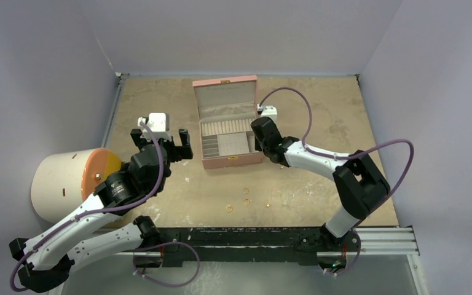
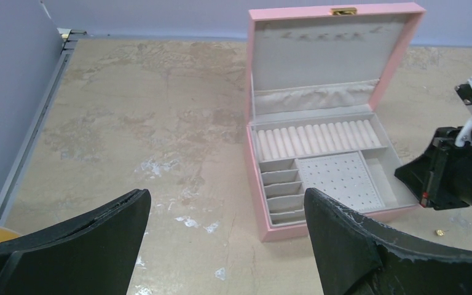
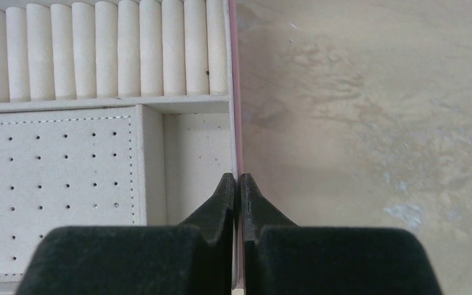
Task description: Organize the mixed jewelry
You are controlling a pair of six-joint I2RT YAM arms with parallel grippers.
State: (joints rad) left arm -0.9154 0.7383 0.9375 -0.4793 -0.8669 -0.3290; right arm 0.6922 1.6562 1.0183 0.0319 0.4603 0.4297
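The pink box [image 1: 204, 98] stands open at the table's middle back, and it also shows in the left wrist view [image 2: 255, 178]. Three small gold rings [image 1: 246, 191] [image 1: 246, 201] [image 1: 229, 208] and a tiny gold stud [image 1: 268, 205] lie loose on the table in front of it. One gold stud [image 2: 439, 232] shows by the box's front right corner. My right gripper [image 1: 259, 146] [image 3: 238, 178] is shut on the box's right wall [image 3: 234, 92], one finger inside and one outside. My left gripper [image 1: 161, 142] [image 2: 227, 209] is open and empty, left of the box.
A white cylinder with an orange lid [image 1: 67, 181] lies at the left edge beside my left arm. Grey walls close in the table on three sides. The box holds ring rolls [image 3: 98, 49], a perforated pad [image 3: 55, 172] and small slots [image 2: 279, 190].
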